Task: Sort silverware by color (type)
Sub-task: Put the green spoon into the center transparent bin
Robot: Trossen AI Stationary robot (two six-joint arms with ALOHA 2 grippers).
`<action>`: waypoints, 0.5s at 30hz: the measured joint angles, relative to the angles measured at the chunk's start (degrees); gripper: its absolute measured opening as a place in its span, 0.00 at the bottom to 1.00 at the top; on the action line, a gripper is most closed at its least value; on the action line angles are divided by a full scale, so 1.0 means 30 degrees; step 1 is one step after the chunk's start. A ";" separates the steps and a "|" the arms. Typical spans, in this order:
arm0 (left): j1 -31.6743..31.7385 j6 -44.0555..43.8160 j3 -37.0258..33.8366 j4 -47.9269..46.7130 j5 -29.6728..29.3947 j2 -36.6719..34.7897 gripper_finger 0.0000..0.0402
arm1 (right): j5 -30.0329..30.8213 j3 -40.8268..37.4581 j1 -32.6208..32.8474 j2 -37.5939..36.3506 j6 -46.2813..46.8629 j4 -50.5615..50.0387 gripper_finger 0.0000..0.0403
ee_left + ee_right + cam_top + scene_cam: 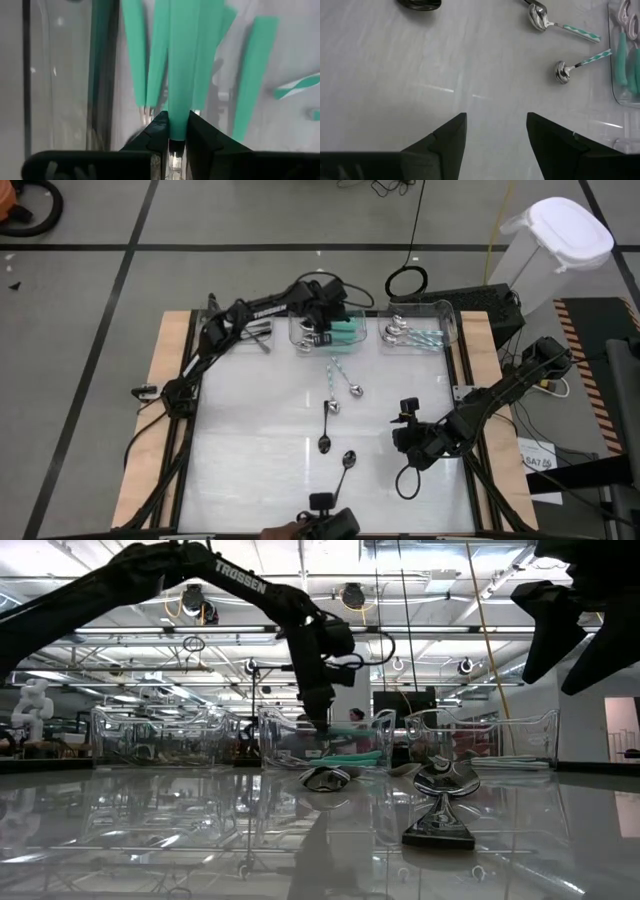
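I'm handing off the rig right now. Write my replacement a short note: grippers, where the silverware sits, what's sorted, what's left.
Left gripper: shut on a teal-handled utensil, over the middle bin with the other teal handles.
Right gripper: open, empty, above the table's right side.
Sorted: teal pieces in the middle bin; striped-handled spoons in the right bin.
Left: two striped spoons and two dark spoons loose on the table.

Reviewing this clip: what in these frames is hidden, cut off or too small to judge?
- Left pincer, left wrist view: it is shut on a green-handled utensil, whose head is hidden between the fingers.
- Middle bin, high view: the left arm covers part of it, so its contents cannot be counted.
- Left bin, high view: the dark utensils there are too small to type.
- Right pincer, open: only the fingertips show.
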 joint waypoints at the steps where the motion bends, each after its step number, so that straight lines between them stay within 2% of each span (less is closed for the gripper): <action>1: 0.0071 -0.0111 0.0000 -0.0062 -0.0006 0.0106 0.12 | -0.0005 0.0000 0.0000 0.0000 -0.0014 -0.0007 0.50; 15: -0.0085 -0.0438 -0.0015 0.0031 -0.0022 0.0936 0.12 | -0.0022 0.0000 0.0007 0.0000 -0.0286 -0.0009 0.50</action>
